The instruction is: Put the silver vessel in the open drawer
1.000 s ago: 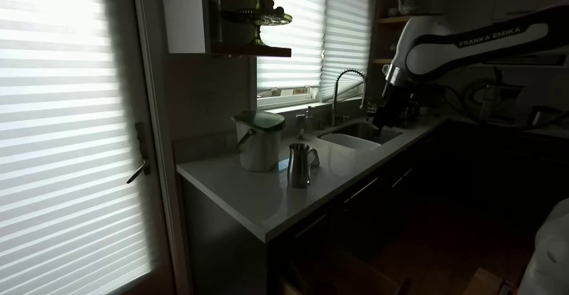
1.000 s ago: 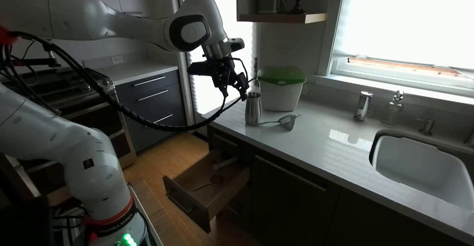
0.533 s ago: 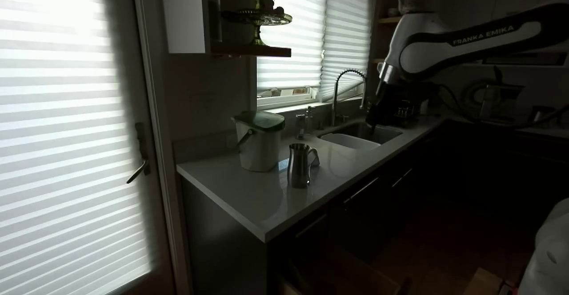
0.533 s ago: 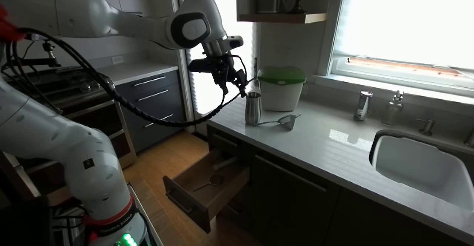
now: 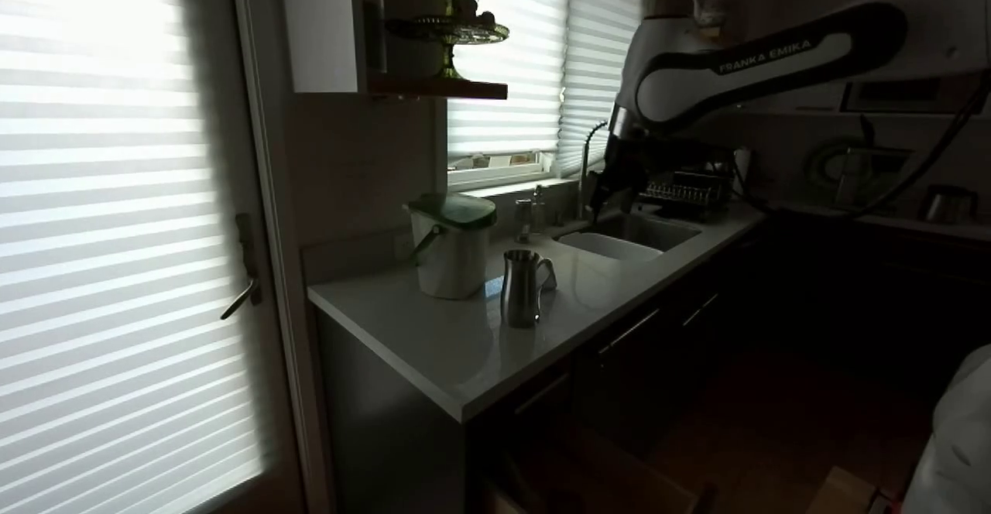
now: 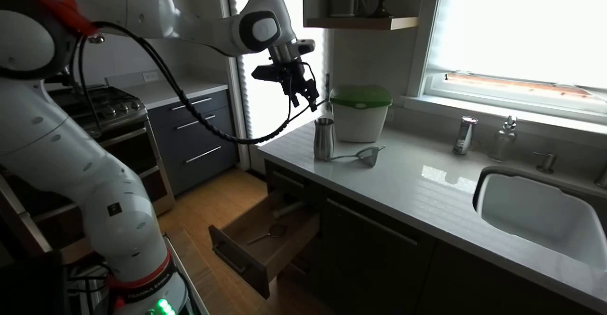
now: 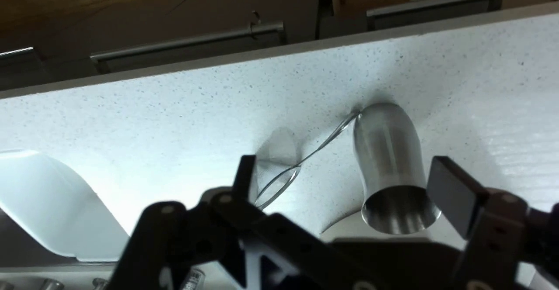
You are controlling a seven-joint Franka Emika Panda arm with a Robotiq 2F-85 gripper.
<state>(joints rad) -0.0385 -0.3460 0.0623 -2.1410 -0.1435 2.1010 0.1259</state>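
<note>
The silver vessel (image 5: 519,289) stands upright on the counter (image 6: 408,177). It also shows in an exterior view (image 6: 324,142) and in the wrist view (image 7: 386,146), its mouth toward the camera. My gripper (image 7: 349,185) is open and empty. In the wrist view the vessel lies between the fingers, close to the right finger, whose pad (image 7: 454,194) overlaps its rim. In an exterior view the gripper (image 6: 304,104) hangs above the vessel, apart from it. The open drawer (image 6: 244,258) sits below the counter and holds a spoon-like tool (image 6: 277,231) and a pale roller-like item (image 6: 288,209).
A wire strainer (image 6: 369,155) lies beside the vessel, its handle reaching the vessel's foot. A pale bin (image 6: 358,123) with a green lid stands behind. The sink basin (image 6: 536,210), a can (image 6: 464,135) and a soap bottle (image 6: 502,139) are farther along. A shelf (image 6: 363,23) hangs above.
The arm has reached farther along the counter toward the vessel's end, and the gripper has risen slightly above the vessel. The vessel, strainer and drawer have not moved.
</note>
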